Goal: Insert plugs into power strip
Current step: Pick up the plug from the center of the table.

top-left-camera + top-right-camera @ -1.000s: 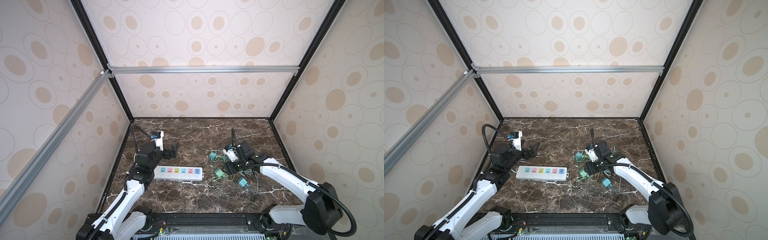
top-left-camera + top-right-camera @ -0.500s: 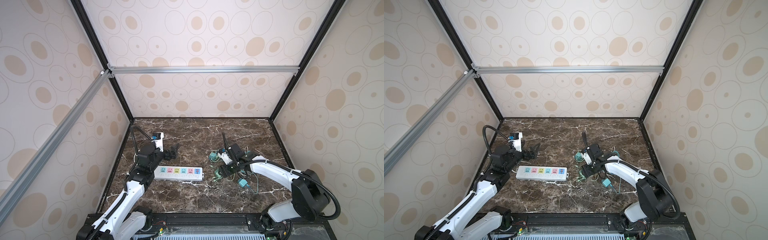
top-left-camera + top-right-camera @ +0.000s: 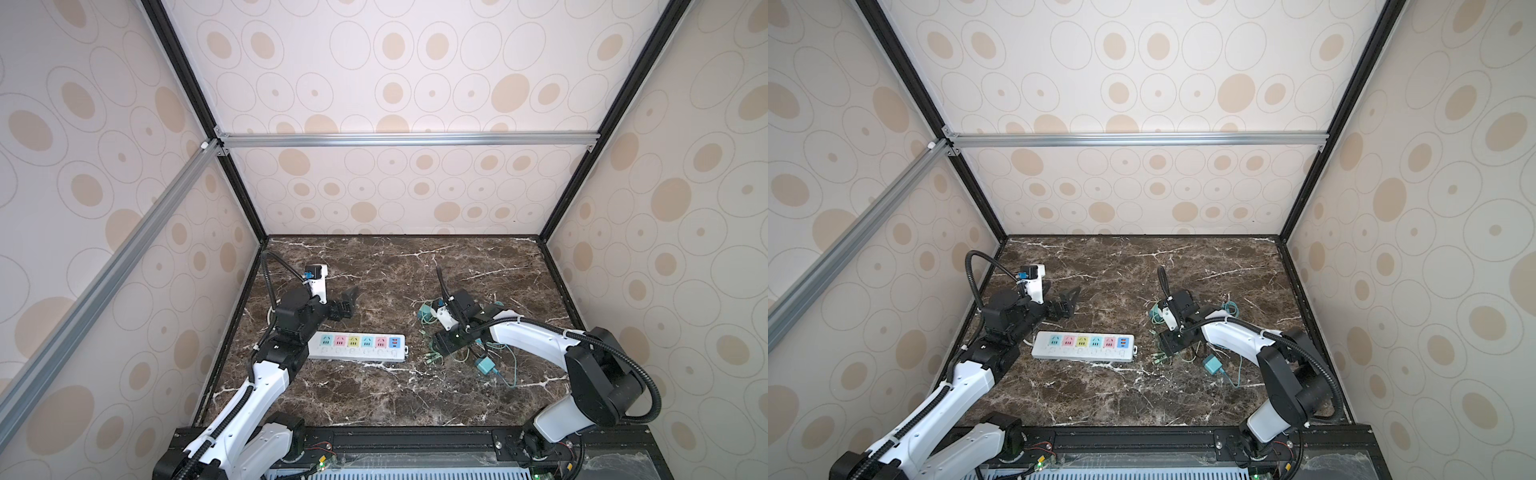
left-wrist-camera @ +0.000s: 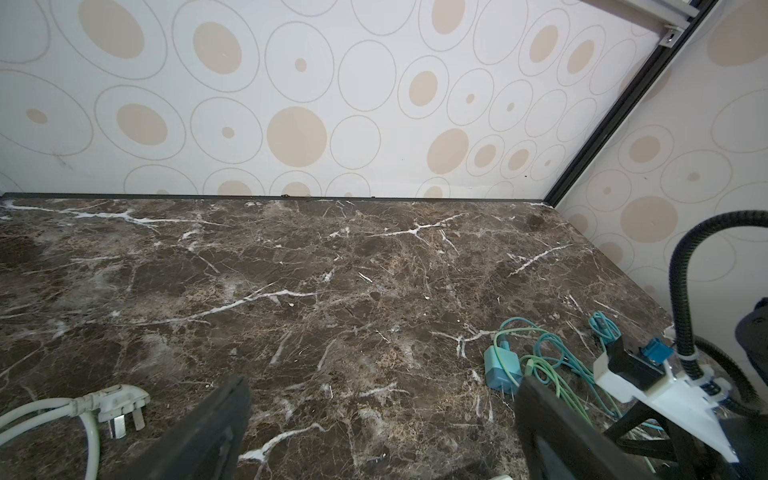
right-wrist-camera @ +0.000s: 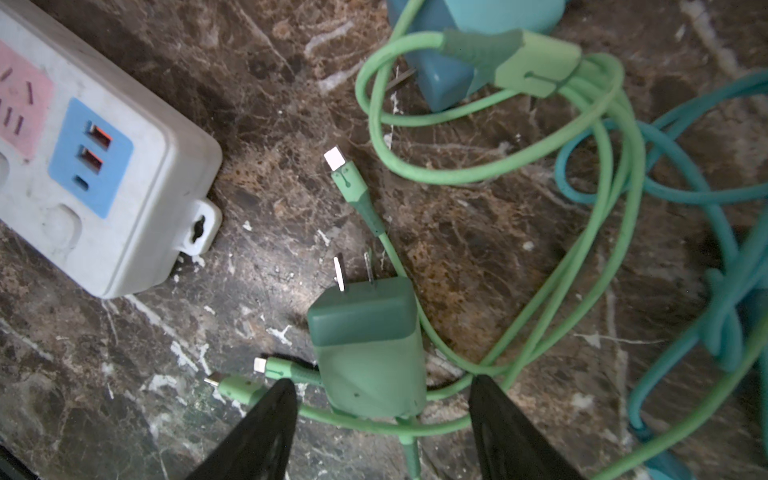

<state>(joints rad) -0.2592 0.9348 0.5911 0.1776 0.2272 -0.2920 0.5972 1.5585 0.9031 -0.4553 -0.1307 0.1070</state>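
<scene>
— Where was your right pincer?
— Low over the mint green plug, jaws parted on either side of its body, gripping nothing. It lay flat on the marble, near the USB end of the power strip.
— Why straddle it so?
— I judged that a squeeze across its sides would leave the prongs free for a socket.
— Your left pincer?
— Spread wide and empty, behind the strip, perhaps ready to steady it.
— Anything plugged in?
— No, all five sockets sat empty. The near teal plug and far teal plug lay among tangled cables.
</scene>
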